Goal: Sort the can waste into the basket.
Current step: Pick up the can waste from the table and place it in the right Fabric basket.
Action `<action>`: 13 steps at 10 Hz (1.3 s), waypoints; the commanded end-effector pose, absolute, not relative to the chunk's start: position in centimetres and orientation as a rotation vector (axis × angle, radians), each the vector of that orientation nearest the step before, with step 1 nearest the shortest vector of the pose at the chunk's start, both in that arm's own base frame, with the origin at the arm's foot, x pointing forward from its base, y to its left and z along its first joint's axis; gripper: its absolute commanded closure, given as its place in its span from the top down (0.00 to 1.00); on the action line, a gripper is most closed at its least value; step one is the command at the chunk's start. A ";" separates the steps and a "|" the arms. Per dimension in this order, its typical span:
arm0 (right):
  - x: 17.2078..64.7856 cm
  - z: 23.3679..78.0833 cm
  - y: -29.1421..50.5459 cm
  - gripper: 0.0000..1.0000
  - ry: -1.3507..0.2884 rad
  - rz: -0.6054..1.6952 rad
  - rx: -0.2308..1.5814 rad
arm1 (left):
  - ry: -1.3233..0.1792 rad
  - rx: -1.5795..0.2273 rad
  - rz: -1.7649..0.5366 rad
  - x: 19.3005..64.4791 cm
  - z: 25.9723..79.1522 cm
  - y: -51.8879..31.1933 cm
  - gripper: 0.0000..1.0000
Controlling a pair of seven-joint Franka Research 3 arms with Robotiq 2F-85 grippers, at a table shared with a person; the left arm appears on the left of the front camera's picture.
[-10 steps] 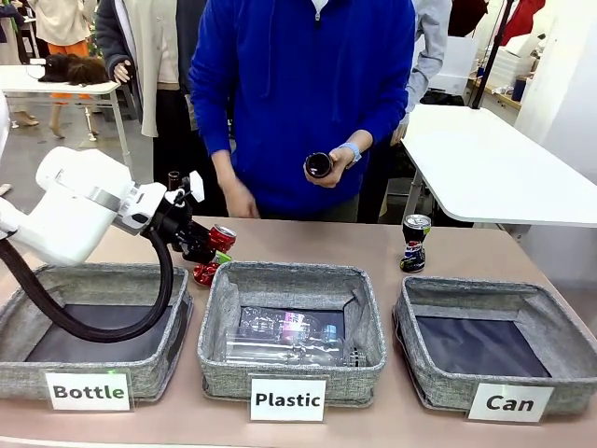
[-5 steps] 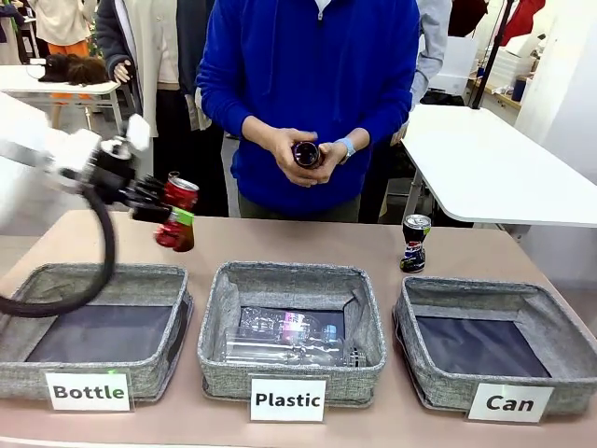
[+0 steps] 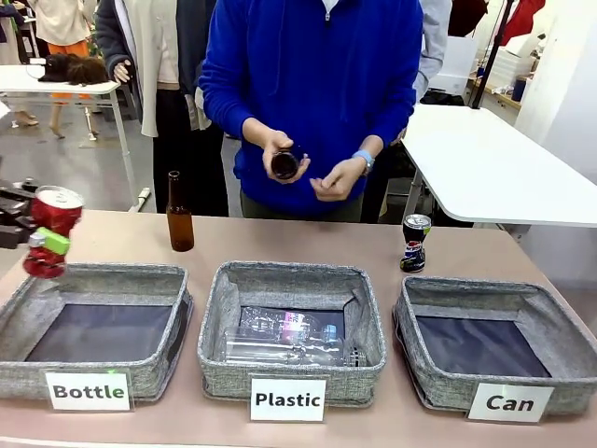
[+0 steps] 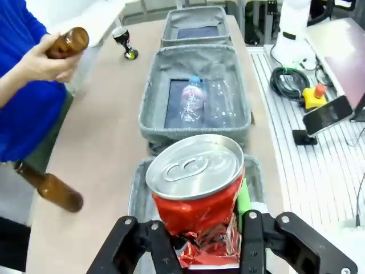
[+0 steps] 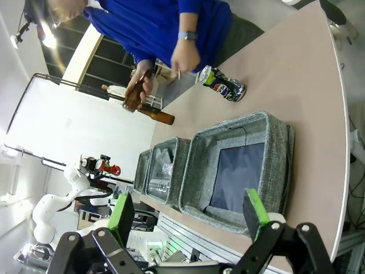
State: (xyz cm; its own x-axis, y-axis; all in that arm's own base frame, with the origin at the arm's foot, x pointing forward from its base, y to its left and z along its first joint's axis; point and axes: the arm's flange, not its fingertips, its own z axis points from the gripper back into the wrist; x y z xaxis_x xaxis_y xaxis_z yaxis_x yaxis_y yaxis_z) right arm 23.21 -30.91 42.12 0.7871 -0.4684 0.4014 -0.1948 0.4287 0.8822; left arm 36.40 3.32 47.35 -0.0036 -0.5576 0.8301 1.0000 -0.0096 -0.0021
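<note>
Carry step under way: can held, far from the "Can" basket.

The left gripper (image 4: 199,242) has its fingers clamped on the crushed red metal drink can (image 4: 197,191), held in the air. The square grey fabric basket labelled "Can" (image 3: 438,387) is at the opposite end of the row, so the next move likely calls for a long sideways carry to it, then a release above its dark bottom. The grey "Plastic" basket (image 3: 224,345) and grey "Bottle" basket (image 3: 173,327) lie between and must be passed over. A dark crushed drink can (image 3: 415,243) stands just behind the "Can" basket's far-left corner, unsorted. The right gripper (image 5: 189,212) is spread wide and empty. An upright brown glass bottle (image 3: 179,219) and the person's hand (image 3: 270,149), holding another bottle, are well left of the "Can" basket, near the carry path.
</note>
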 end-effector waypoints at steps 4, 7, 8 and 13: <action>23.4 42.2 -31.1 1.00 -0.710 -0.165 1.142 | -0.764 -0.745 -1.418 36.8 47.0 3.9 0.28; 23.4 42.2 -31.1 1.00 -0.710 -0.165 1.142 | -0.836 -0.706 -1.366 35.9 52.7 17.6 0.28; 23.4 42.2 -31.1 1.00 -0.710 -0.165 1.142 | -0.868 -0.688 -1.405 34.5 53.5 21.5 0.28; 23.4 42.2 -31.1 1.00 -0.710 -0.165 1.142 | -0.973 -0.574 -1.368 27.7 51.7 34.6 0.28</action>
